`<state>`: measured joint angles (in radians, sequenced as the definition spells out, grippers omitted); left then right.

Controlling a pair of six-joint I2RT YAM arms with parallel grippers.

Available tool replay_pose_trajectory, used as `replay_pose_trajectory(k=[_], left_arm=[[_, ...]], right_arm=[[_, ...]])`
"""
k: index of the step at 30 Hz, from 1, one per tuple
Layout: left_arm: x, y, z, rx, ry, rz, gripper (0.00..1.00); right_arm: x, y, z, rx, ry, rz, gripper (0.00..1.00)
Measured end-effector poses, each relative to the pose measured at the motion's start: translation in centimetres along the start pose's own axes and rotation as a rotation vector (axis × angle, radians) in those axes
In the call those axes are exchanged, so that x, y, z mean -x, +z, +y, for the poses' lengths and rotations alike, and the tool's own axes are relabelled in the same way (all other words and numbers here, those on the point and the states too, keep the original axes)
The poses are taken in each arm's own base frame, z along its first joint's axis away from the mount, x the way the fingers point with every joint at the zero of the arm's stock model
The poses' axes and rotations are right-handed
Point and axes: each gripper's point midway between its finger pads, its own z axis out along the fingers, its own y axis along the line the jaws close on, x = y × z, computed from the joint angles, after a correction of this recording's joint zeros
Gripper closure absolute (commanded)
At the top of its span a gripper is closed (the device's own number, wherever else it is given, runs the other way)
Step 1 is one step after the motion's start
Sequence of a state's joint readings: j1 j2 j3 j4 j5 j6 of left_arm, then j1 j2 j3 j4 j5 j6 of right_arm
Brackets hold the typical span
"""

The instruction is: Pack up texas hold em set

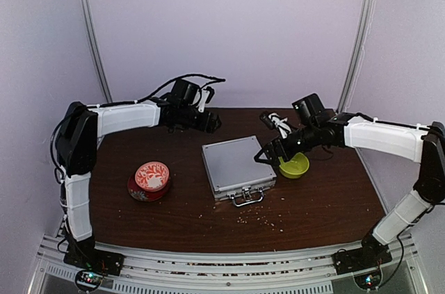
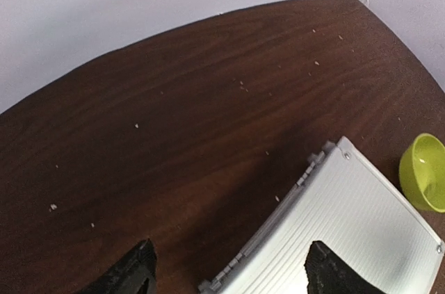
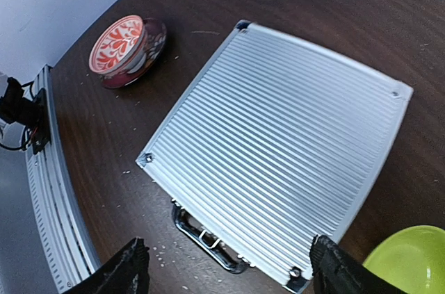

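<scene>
Showing case (image 3: 278, 148) lid (image 3: 205, 238) close-up.

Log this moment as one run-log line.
case: shut, flat on table | chips, cards: none in view | left gripper: open, empty, behind case | right gripper: open, empty, above case | bowl: right of case

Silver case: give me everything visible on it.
The silver case is square, with ribbed aluminium-look panels, riveted corners and a metal handle on its near edge. Hinges show along the far edge. It lies flat and closed on the dark wooden table, between the red tin and the green bowl. Nothing grips it.
</scene>
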<state>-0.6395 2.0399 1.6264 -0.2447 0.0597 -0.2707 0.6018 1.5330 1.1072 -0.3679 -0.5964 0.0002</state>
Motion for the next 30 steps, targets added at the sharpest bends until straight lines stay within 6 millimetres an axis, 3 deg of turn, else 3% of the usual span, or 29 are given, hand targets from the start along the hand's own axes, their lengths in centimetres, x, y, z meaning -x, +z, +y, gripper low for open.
replay_pose_trajectory(k=[5,9,12,17,21,26,30], left_arm=[[0.7,3.8,2.5,-0.032,-0.02,0.032,0.24],[-2.0,6.6,2.4,-0.112,-0.006,0.136,0.25],[-4.9,7.7,1.3,-0.194,0.004,0.234,0.26],[-5.1,7.1,0.6,-0.275,0.032,0.251,0.29],[-5.7,6.5,0.4,-0.299,0.04,0.258,0.32],[-8.4,3.8,-1.5,-0.345,0.042,0.317,0.32],[-10.2,1.9,-3.2,-0.357,0.06,0.327,0.33]], right_arm=[[1.3,-2.6,-2.4,-0.094,-0.012,-0.057,0.14],[2.0,-4.2,-2.1,-0.111,-0.063,-0.086,0.0],[1.9,-5.0,-2.5,-0.136,-0.08,-0.096,0.0],[-0.2,-4.8,-4.6,-0.183,-0.045,-0.059,0.0],[-2.3,-2.8,-6.0,-0.175,-0.022,0.029,0.01],[-6.2,0.4,-7.5,-0.146,0.033,0.177,0.04],[-7.5,1.5,-7.7,-0.122,0.051,0.228,0.11]])
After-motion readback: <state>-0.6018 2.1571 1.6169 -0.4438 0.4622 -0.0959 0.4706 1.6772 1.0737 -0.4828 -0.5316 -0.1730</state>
